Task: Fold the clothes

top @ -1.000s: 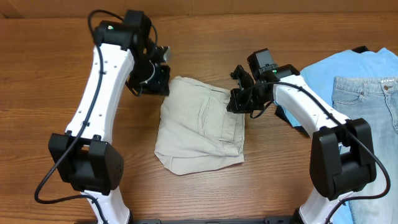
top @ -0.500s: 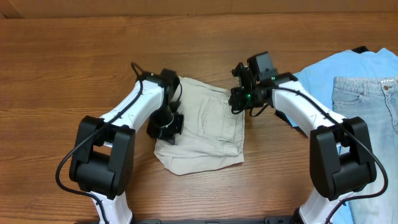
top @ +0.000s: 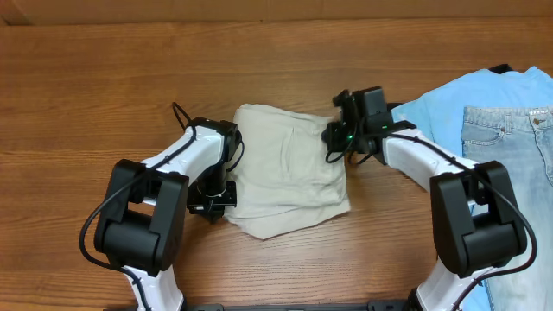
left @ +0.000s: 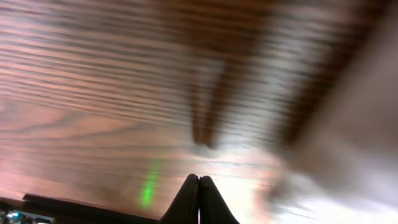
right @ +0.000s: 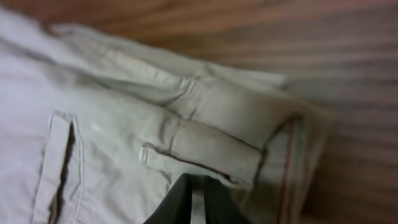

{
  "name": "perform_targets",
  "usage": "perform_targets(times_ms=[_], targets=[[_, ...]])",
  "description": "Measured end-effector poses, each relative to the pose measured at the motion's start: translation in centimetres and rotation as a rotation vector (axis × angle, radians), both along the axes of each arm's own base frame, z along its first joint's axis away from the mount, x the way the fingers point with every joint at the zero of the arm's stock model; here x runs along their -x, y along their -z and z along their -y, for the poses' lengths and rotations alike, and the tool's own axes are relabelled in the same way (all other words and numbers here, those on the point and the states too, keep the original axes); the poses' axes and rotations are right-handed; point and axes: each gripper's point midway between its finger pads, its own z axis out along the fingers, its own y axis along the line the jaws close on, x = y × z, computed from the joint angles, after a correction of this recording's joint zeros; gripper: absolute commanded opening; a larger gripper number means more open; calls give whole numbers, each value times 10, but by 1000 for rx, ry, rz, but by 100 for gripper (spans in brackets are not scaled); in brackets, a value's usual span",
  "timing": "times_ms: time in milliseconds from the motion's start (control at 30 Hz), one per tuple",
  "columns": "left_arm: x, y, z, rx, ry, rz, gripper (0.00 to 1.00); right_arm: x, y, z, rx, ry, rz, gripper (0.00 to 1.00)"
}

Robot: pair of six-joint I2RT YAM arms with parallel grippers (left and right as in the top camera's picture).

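Overhead, the khaki shorts [top: 289,173] lie as a folded, roughly square bundle in the middle of the wooden table [top: 86,104], with the lower edge a little rumpled. The left gripper [top: 212,203] is down at the bundle's lower left edge, its arm bent sharply back on itself. The right gripper [top: 333,138] is at the bundle's upper right corner, over the cloth's edge. Well to the right lies a light blue T-shirt [top: 441,99] with pale denim jeans [top: 510,147] spread on top of it, both clear of the shorts.

From the left wrist the view is badly smeared. The left gripper [left: 199,186] shows its two dark fingertips pressed together, with nothing between them. Wood grain of the wooden table [left: 93,93] fills most of the frame, and a pale blur at the right edge may be the khaki shorts [left: 364,124].

From the right wrist, the khaki shorts [right: 124,143] fill most of the frame. The waistband [right: 236,118] runs across with a belt loop [right: 199,155] stitched over it, and a pocket slit [right: 62,162] shows at the left. The right gripper [right: 196,199] sits right at the waistband below the loop, its fingertips nearly together with a thin pale sliver between them. I cannot tell whether cloth is pinched there.
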Motion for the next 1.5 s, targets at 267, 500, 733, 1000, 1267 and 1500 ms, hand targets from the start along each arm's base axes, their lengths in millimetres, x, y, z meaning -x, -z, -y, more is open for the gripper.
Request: perform_targets(times_ms=[267, 500, 733, 1000, 1267, 1500], targets=[[-27, -20, 16, 160, -11, 62, 16, 11, -8, 26, 35, 80, -157, 19], [-79, -97, 72, 427, 181, 435, 55, 7, -78, 26, 22, 73, -78, 22], [-68, -92, 93, 453, 275, 436, 4, 16, -117, 33, 8, 87, -25, 23], [-31, -17, 85, 435, 247, 256, 4, 20, -113, 43, 16, 108, -58, 23], [-31, 10, 61, 404, 3, 167, 5, 24, -111, 43, 20, 108, -74, 23], [-107, 8, 5, 505, -340, 308, 4, 24, -112, 43, 18, 106, -74, 23]])
